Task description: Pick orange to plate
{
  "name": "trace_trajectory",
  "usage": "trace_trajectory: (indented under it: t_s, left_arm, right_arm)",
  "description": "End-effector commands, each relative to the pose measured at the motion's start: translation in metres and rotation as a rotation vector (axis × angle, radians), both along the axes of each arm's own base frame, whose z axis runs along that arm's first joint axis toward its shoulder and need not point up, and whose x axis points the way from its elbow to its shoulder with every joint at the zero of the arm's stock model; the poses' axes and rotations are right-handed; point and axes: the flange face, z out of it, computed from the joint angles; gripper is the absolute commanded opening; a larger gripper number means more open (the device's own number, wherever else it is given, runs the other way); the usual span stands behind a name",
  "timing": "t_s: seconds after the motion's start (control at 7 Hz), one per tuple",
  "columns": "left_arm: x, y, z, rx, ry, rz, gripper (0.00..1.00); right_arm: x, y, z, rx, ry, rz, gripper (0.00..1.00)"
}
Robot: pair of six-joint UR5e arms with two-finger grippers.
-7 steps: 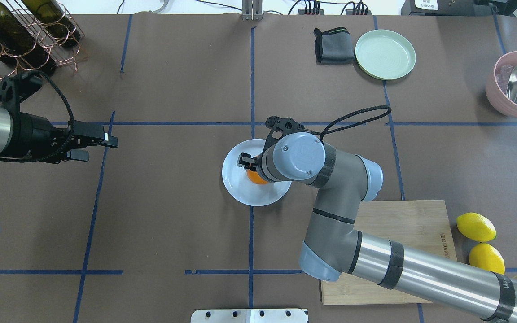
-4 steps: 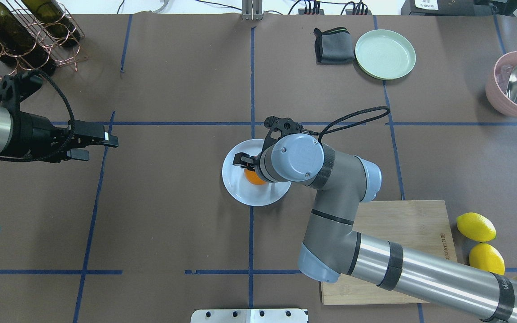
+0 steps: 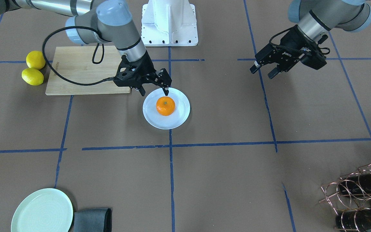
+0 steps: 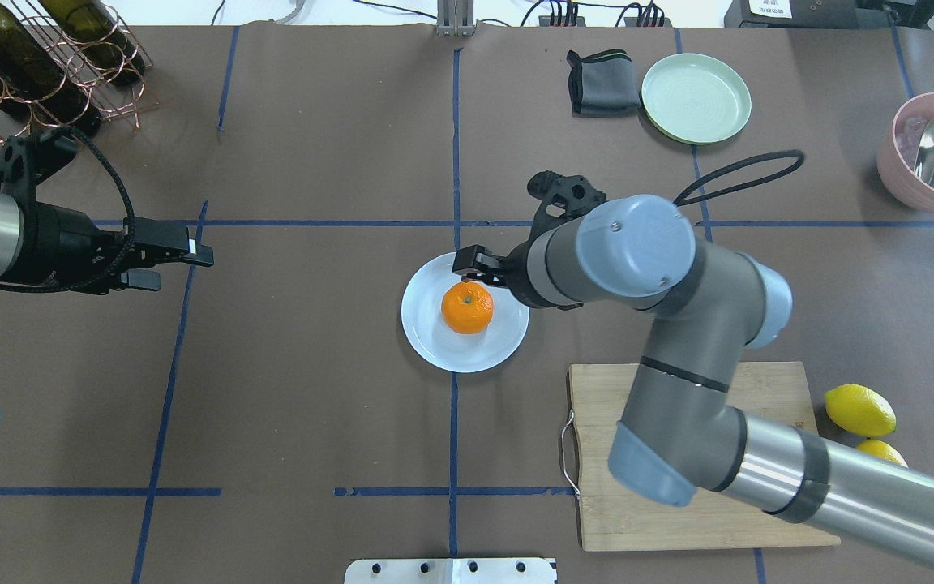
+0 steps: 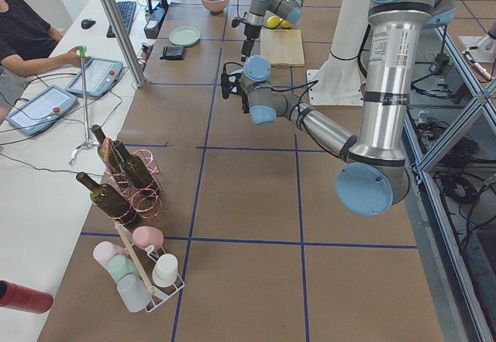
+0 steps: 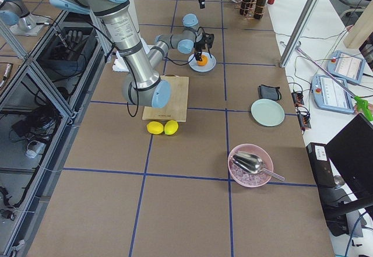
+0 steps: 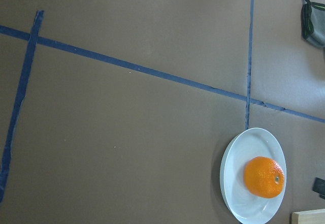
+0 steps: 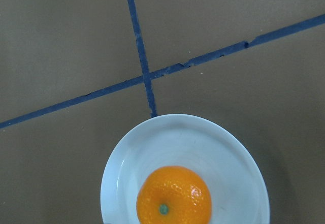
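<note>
The orange (image 4: 467, 307) sits alone near the middle of the white plate (image 4: 434, 345), stem dot up, with nothing touching it. My right gripper (image 3: 154, 88) hangs open and empty over the plate's rim on the robot's side, raised clear of the fruit. The right wrist view looks straight down on the orange (image 8: 173, 196) and the plate (image 8: 177, 135). My left gripper (image 4: 179, 266) hovers open and empty far to the left. Its wrist view shows the orange (image 7: 264, 177) on the plate (image 7: 237, 183) at the lower right.
A bamboo cutting board (image 4: 759, 397) lies right of the plate, with two lemons (image 4: 859, 410) beyond it. A mint-green plate (image 4: 696, 97) and a grey cloth (image 4: 601, 81) sit at the back right. A pink bowl with a scoop (image 4: 921, 154) stands far right, a wine rack (image 4: 45, 65) back left.
My right gripper, which was down around the orange, has lifted and drawn back to the right, leaving the orange on the plate. The left arm has not moved.
</note>
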Motion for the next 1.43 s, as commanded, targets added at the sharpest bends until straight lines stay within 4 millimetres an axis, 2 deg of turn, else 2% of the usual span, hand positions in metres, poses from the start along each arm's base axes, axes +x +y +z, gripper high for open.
trace_trajectory:
  t_s: [0.0, 0.14, 0.29, 0.43, 0.57, 0.71, 1.0, 1.14, 1.29]
  left_arm:
    - [-0.009, -0.003, 0.008, 0.111, -0.041, 0.016, 0.99]
    - [-0.031, -0.004, 0.034, 0.177, -0.102, 0.02, 0.99]
    - [-0.055, -0.005, 0.056, 0.283, -0.172, 0.032, 0.99]
    - [-0.089, -0.002, 0.088, 0.358, -0.238, 0.064, 0.99]
    - [-0.123, -0.002, 0.114, 0.422, -0.278, 0.096, 0.99]
    - [-0.157, -0.011, 0.142, 0.47, -0.313, 0.11, 0.99]
    - [-0.235, -0.026, 0.21, 0.574, -0.436, 0.116, 0.99]
    - [-0.276, -0.031, 0.235, 0.577, -0.522, 0.147, 0.99]
    - [-0.311, -0.035, 0.252, 0.53, -0.578, 0.208, 0.99]
  right_arm:
    - [0.128, -0.039, 0.024, -0.098, -0.068, -0.049, 1.0]
    - [0.19, -0.064, 0.052, -0.097, -0.069, -0.093, 1.0]
    - [0.238, -0.075, 0.097, -0.053, -0.032, -0.133, 1.0]
    - [0.28, -0.082, 0.148, 0.0, 0.038, -0.141, 1.0]
    - [0.317, -0.09, 0.188, 0.056, 0.089, -0.156, 1.0]
    - [0.353, -0.097, 0.218, 0.078, 0.108, -0.179, 1.0]
    - [0.421, -0.089, 0.281, 0.146, 0.228, -0.265, 1.0]
    - [0.446, -0.091, 0.308, 0.185, 0.311, -0.352, 1.0]
    - [0.466, -0.094, 0.328, 0.228, 0.416, -0.426, 1.0]
